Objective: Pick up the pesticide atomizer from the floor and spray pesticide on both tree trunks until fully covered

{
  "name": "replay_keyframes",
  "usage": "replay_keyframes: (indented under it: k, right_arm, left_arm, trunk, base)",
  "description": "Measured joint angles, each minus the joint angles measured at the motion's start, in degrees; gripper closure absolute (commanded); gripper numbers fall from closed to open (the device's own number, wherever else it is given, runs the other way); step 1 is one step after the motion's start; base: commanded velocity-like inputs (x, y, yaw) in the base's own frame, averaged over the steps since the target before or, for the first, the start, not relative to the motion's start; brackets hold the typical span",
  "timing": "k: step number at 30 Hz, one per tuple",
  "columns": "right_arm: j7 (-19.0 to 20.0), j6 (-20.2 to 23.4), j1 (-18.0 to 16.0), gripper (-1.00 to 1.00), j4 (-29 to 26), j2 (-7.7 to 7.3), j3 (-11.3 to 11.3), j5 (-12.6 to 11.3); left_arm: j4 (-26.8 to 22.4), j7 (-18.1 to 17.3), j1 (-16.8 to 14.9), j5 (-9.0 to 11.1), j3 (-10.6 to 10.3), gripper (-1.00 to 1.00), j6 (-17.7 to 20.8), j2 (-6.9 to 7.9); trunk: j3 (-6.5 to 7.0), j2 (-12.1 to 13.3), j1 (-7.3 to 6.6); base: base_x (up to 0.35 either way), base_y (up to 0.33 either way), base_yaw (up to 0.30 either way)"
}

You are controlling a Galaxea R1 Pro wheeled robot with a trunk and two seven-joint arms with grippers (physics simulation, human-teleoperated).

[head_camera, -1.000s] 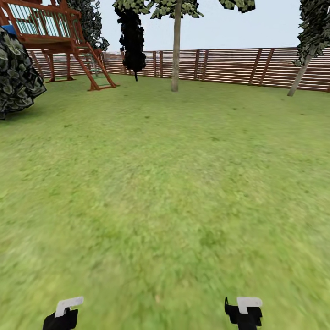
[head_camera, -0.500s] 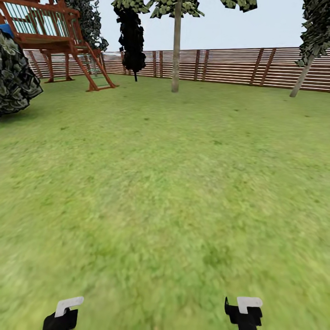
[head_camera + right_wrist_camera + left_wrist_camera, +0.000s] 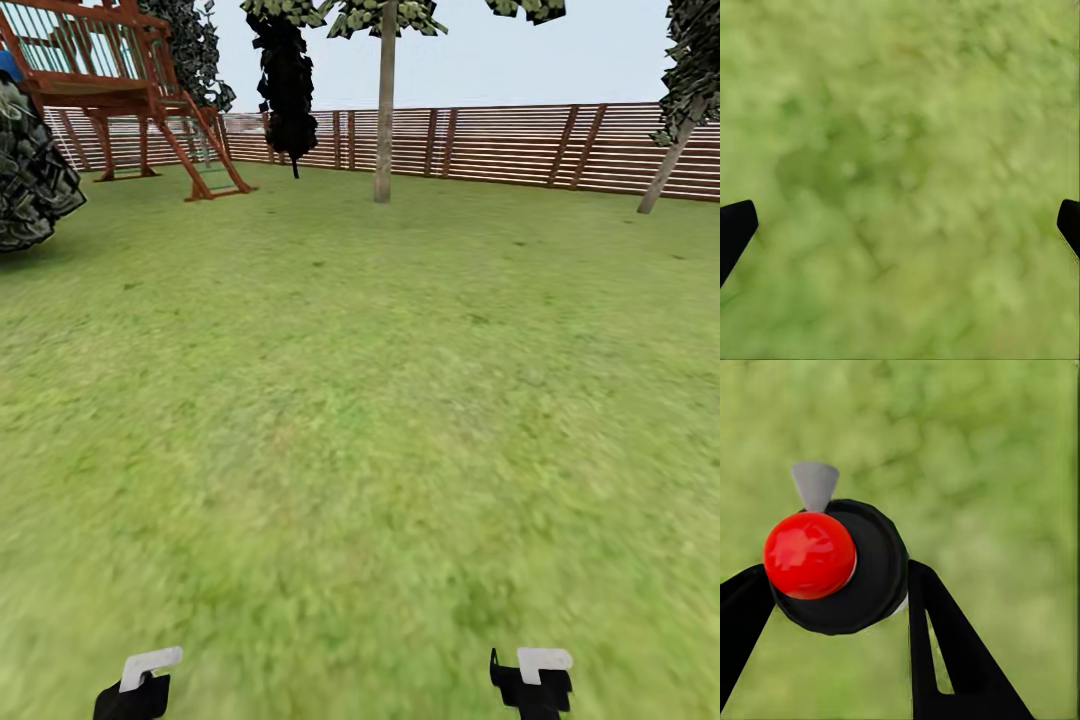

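Observation:
In the left wrist view my left gripper point(image 3: 832, 604) is shut on the pesticide atomizer point(image 3: 874, 577), a round black body with a red cap and a grey nozzle. Both black fingers press its sides above blurred grass. My right gripper point(image 3: 900, 225) is open over bare lawn, its tips far apart. Both grippers hang low at the near edge of the head view, left gripper point(image 3: 140, 685) and right gripper point(image 3: 532, 680). A tree with a straight bare trunk point(image 3: 384, 120) stands far ahead by the fence. A second, leaning trunk point(image 3: 664, 168) stands at the far right.
A wide green lawn point(image 3: 360, 400) stretches ahead to a brown slatted fence point(image 3: 500, 145). A wooden play tower point(image 3: 120, 90) stands at the far left, with a round dark bush point(image 3: 30, 180) in front of it. A dark narrow tree point(image 3: 288, 90) is near the fence.
The whole view has shifted slightly, with the bush sliding left and the right tree sliding right, so the camera has moved forward. Both grippers hold the same pose.

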Motion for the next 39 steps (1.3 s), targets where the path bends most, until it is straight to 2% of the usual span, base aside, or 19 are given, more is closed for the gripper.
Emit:
replay_keyframes:
  k: [39]
  right_arm:
    - [-0.1,0.0,0.0,-1.00,0.1,-0.19,0.0,0.1]
  left_arm:
    - [0.0,0.0,0.0,0.0,0.0,1.00,0.0,0.07]
  trunk:
    - [0.00,0.0,0.00]
  base:
    - [0.339,0.000,0.000]
